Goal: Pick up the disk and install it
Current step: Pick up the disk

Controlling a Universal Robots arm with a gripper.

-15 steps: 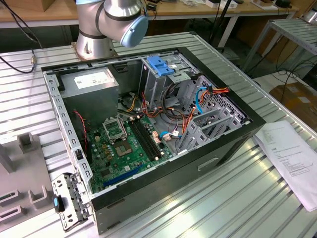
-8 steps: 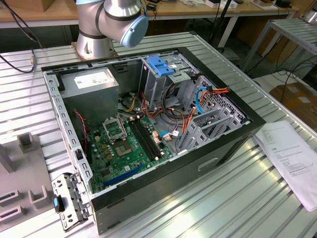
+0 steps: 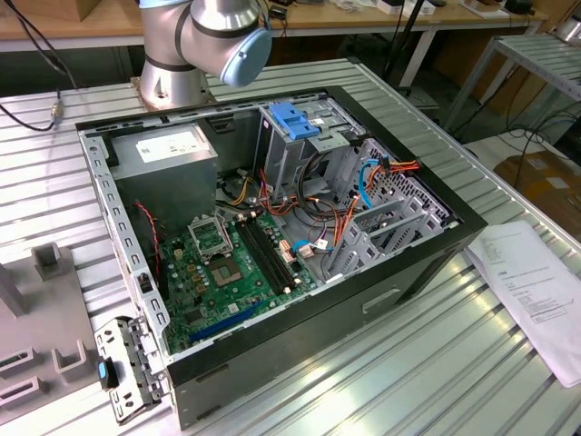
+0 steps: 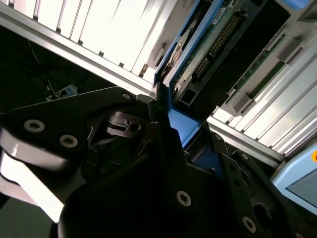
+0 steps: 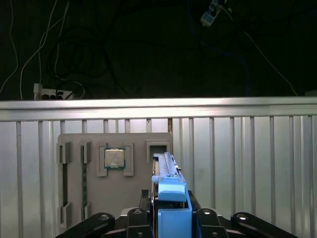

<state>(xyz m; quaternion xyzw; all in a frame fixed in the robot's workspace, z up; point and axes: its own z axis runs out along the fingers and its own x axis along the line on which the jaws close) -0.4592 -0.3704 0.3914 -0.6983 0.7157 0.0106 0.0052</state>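
Observation:
My gripper (image 5: pixel 171 209) is shut on the disk (image 5: pixel 168 178). In the first wrist view the disk is edge-on, with its blue side rail between the black fingers (image 5: pixel 203 215). It is held clear above the grey fixture plate (image 5: pixel 94 193). In the second wrist view the disk (image 4: pixel 208 44) shows its green circuit board, a connector and a blue rail, reaching away from the gripper (image 4: pixel 171 131). The open computer case (image 3: pixel 136 272) lies in the exterior view, and its metal drive cage (image 3: pixel 290 154) carries a blue latch (image 3: pixel 295 118).
The arm's base (image 3: pixel 172 73) stands behind the case. A grey power supply (image 3: pixel 168 150) and the motherboard (image 3: pixel 231 263) are inside the case. The fixture plate (image 3: pixel 36 318) and a loose bracket (image 3: pixel 123 368) are at the exterior view's left, paper sheets (image 3: pixel 536 282) at its right. A processor chip (image 5: pixel 115 158) rests in the fixture.

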